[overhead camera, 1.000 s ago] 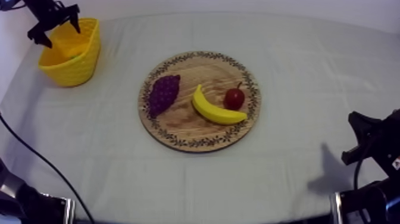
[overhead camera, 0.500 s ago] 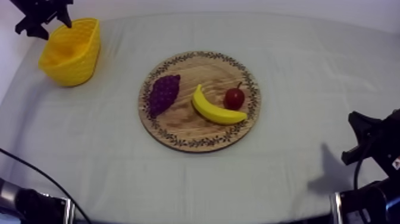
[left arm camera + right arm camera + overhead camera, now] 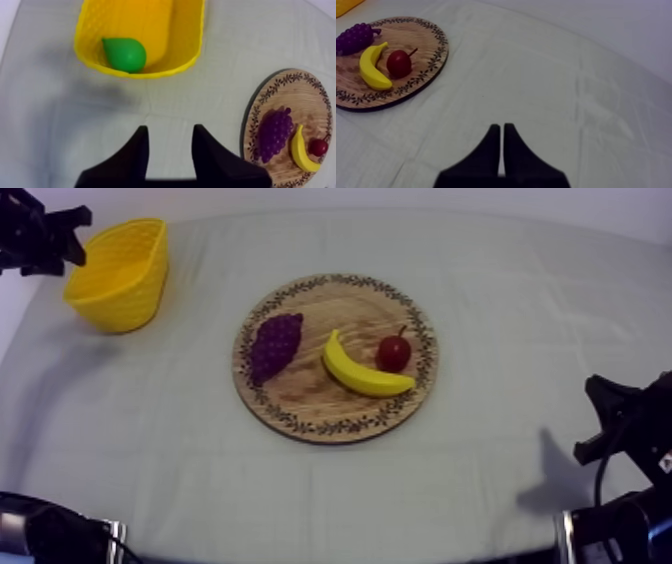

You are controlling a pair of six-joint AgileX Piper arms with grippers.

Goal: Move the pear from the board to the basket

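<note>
When seen from above, the yellow basket (image 3: pixel 125 298) sits at ten o'clock from the wooden board (image 3: pixel 310 393), with the left jaws just beside it at nine o'clock. From the left wrist, the pear (image 3: pixel 125 54) lies inside the basket; the left jaws are apart, holding nothing. From the right wrist, the right jaws are pressed together.

No lettering, labels, brands, numbers or signs legible anywhere; rim of the round wooden board (image 3: pixel 305 393) bearing a leafy ornamental pattern, not writing.
</note>
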